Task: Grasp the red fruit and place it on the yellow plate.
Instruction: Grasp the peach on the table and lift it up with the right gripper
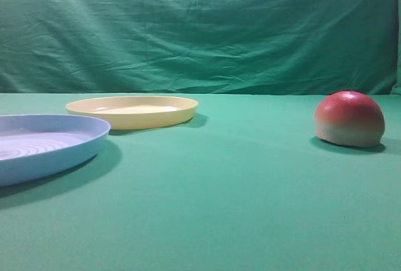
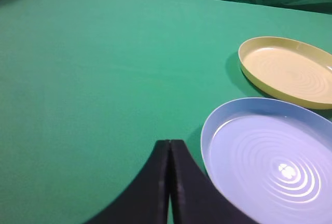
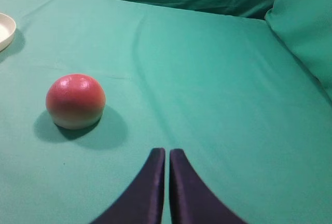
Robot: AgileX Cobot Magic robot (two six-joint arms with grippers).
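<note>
The smooth dome-shaped red fruit (image 3: 75, 101) sits on the green cloth-covered worktop (image 3: 218, 89), ahead and left of the clenched right gripper (image 3: 167, 154), well apart from it. The round pale-yellow plastic plate (image 1: 133, 110) lies toward the worktop's far edge, beside the ridged light blue plate (image 2: 270, 159). The left gripper (image 2: 169, 145) is clenched, holding nothing.

A green cloth is covering the surface (image 1: 238, 208), lying smooth and flat with only faint creases running across it in the right wrist view. Behind the surface, a darker green backdrop (image 1: 200, 26) is hanging as a wall, wrinkling in long folds and meeting the surface's far edge in a straight line. At the right of the surface, in the right wrist view, the same green fabric (image 3: 306, 27) is rising in a taut slope. Soft light is falling from above, casting dim shadows on the surface.
</note>
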